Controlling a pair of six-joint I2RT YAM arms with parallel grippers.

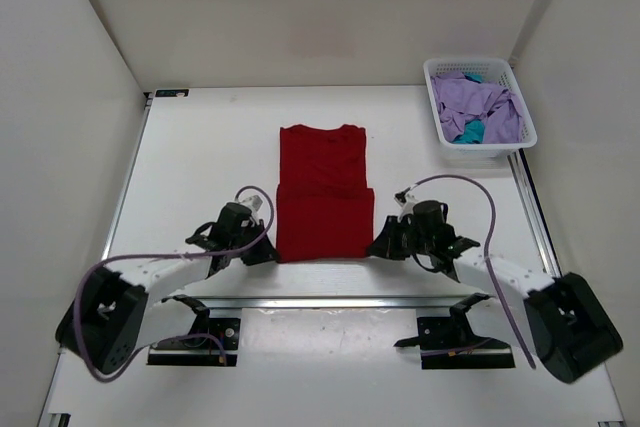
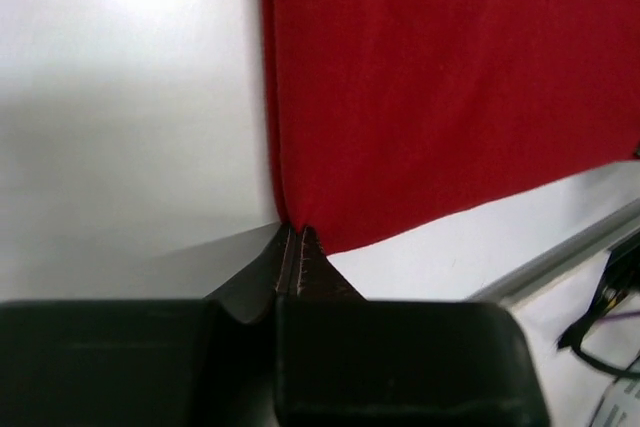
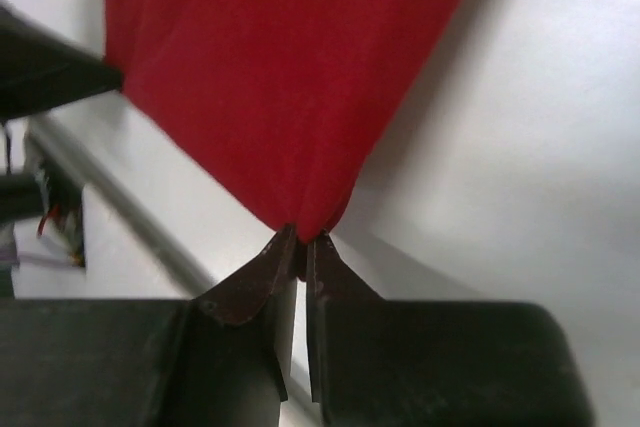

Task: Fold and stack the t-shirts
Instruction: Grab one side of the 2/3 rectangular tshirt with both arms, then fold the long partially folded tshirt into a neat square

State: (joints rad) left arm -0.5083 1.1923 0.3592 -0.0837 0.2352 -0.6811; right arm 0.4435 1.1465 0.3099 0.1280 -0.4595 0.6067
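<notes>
The deep red t-shirt (image 1: pixel 322 190) lies flat in the middle of the table, its near half a double layer with sleeves folded in. My left gripper (image 1: pixel 270 253) is shut on its near left corner (image 2: pixel 292 215). My right gripper (image 1: pixel 377 247) is shut on the near right corner (image 3: pixel 305 227), which bunches into the jaws. The pale lavender t-shirt (image 1: pixel 487 102) and the teal t-shirt (image 1: pixel 470 132) lie crumpled in the white mesh basket (image 1: pixel 447 146) at the back right.
A metal rail (image 1: pixel 330 300) runs across the table just near of the red shirt's edge. The arm bases (image 1: pixel 105 315) (image 1: pixel 570 327) sit at the near corners. White walls enclose the table on three sides.
</notes>
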